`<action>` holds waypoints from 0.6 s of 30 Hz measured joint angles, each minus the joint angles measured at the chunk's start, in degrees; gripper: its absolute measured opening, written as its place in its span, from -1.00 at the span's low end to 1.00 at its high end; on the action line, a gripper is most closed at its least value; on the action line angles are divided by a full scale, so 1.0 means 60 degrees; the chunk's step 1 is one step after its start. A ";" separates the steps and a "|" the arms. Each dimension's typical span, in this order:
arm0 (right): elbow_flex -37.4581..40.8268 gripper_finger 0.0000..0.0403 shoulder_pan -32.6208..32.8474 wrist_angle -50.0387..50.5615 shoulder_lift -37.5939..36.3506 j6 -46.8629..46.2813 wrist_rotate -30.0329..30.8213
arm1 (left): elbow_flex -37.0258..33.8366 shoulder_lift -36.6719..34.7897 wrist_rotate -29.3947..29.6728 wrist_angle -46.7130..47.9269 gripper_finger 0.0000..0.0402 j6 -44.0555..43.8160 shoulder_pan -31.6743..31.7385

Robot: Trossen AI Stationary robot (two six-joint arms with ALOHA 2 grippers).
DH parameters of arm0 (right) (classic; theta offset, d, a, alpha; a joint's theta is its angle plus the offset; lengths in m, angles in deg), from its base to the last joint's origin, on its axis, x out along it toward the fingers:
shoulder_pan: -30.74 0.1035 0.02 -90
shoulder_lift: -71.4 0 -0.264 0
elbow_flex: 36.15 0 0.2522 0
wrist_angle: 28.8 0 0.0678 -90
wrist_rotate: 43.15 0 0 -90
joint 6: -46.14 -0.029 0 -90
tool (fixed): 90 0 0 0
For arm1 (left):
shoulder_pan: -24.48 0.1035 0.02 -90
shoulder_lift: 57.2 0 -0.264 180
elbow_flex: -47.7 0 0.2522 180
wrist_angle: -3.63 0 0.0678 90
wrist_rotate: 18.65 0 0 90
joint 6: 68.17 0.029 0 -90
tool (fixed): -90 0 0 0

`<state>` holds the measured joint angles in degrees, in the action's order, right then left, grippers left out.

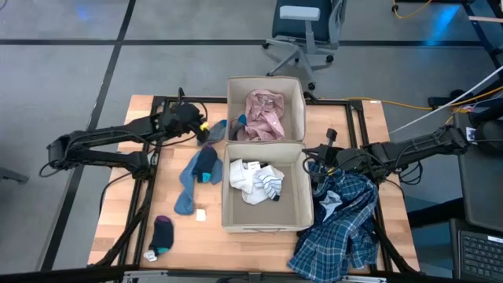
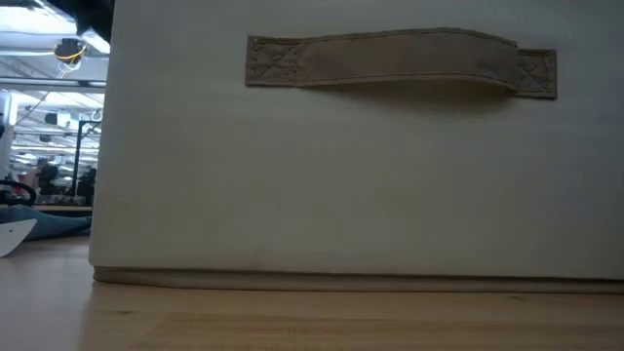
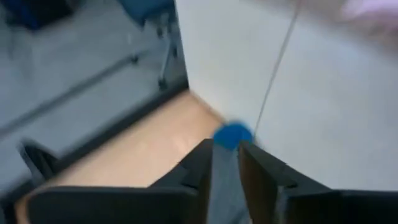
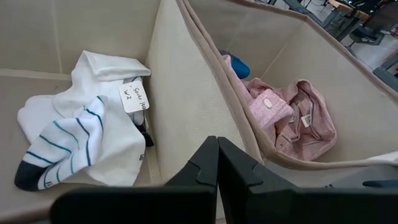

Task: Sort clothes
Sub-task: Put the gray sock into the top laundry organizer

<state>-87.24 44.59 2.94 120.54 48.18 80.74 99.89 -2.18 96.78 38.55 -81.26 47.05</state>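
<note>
Two beige bins stand mid-table. The far bin [image 1: 233, 86] holds a pink shirt [image 1: 265, 114] with a blue bit of cloth [image 4: 239, 65] beside it. The near bin [image 1: 225, 196] holds white striped socks [image 1: 255, 181]. My left gripper [image 1: 206, 126] is at the far bin's left wall, slightly open above a grey sock [image 1: 218, 129], holding nothing. My right gripper [image 4: 217, 146] hangs shut and holding nothing by the near bin's right wall. Below that arm lies a blue-white plaid shirt [image 1: 342, 228], its near end at the table's front edge. The grey sock [image 3: 224, 180] lies on the table below my left gripper's two fingers. The sock's blue end [image 3: 233, 134] lies by the far bin. The fingers slant down from the table's left toward the far bin's corner.
Blue and teal socks [image 1: 196, 177] lie on the table left of the near bin. A dark sock with purple and teal ends [image 1: 162, 233] lies near the front left corner. In the low view the near bin's wall and handle [image 2: 400, 60] fill the picture.
</note>
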 joint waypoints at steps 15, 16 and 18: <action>-0.0014 -0.96 0.0000 -0.0285 0.0488 -0.0047 -0.0106 | -0.0250 0.3578 -0.1188 0.0291 -0.01 -0.1008 0.0410; -0.0015 -0.96 0.0000 -0.0309 0.0531 -0.0047 -0.0106 | -0.0250 0.3716 -0.1192 0.0372 -0.01 -0.1008 0.0427; -0.0022 -0.96 0.0000 -0.0321 0.0553 -0.0047 -0.0106 | -0.0250 0.3958 -0.1195 0.0428 -0.02 -0.1008 0.0482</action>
<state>-87.37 44.59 1.02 123.86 47.90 80.10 98.39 21.57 89.61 41.13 -87.31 49.94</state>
